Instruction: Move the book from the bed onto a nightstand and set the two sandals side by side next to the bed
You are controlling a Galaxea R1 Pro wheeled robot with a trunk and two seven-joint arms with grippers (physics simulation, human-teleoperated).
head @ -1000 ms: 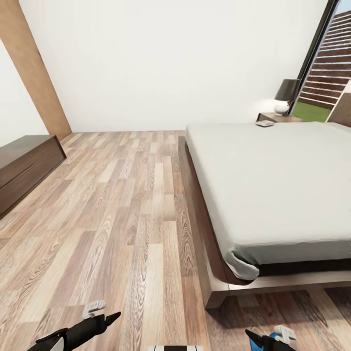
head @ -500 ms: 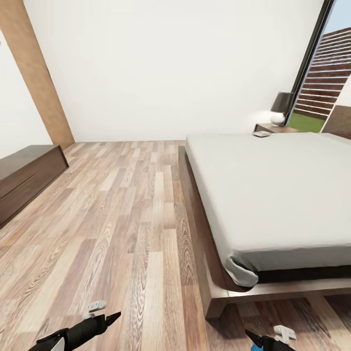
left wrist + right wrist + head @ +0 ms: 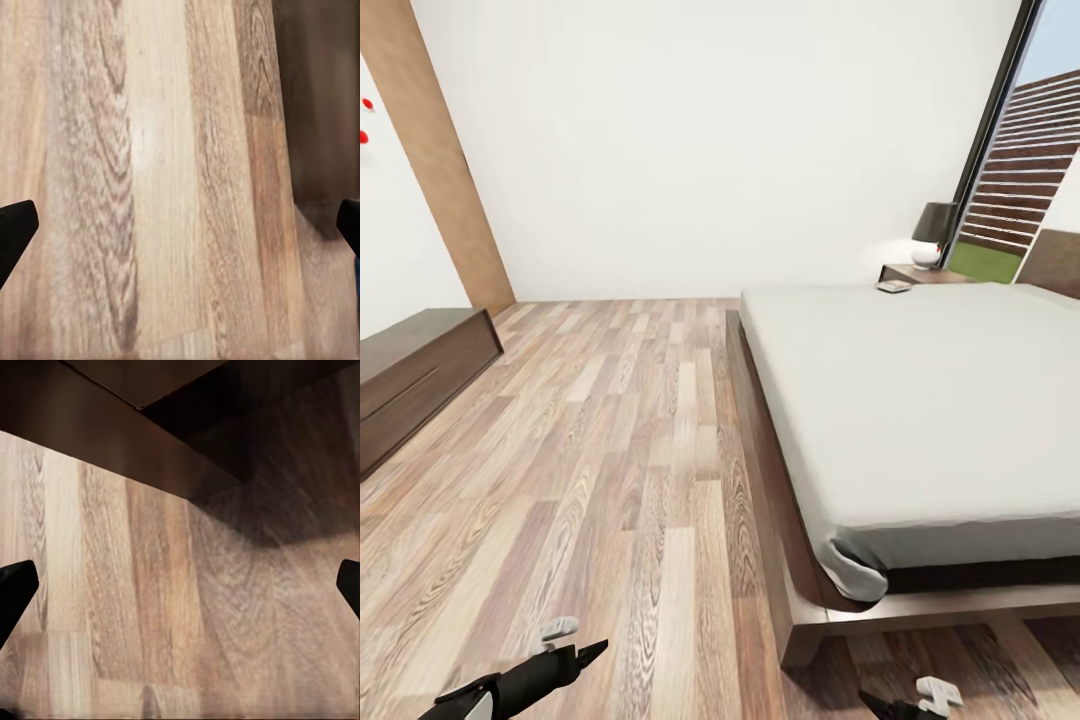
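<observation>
The bed (image 3: 920,400) fills the right of the head view, a pale-grey mattress on a dark-brown frame whose near corner (image 3: 805,625) stands close in front of me. Behind its far corner stands the nightstand (image 3: 912,272) with a black-shaded lamp (image 3: 932,228). A small flat pale thing (image 3: 893,286) lies on the bed's far edge; it is too small to name. The sandals are out of view. My left gripper (image 3: 596,650) (image 3: 180,232) hangs open over bare floor. My right gripper (image 3: 872,703) (image 3: 180,592) is open above the floor beside the bed frame (image 3: 112,442).
A long low dark-brown cabinet (image 3: 410,370) stands against the left wall, beside the light-brown door (image 3: 435,160). Wood-plank floor (image 3: 620,430) stretches between it and the bed. A tall black-framed window (image 3: 1010,140) is at the far right. A blue sliver (image 3: 358,274) shows at the left wrist view's edge.
The head camera has tilted up, so the whole picture has slid down. The right gripper now sits lower at the picture's edge, and a blue patch beside it has left the view.
</observation>
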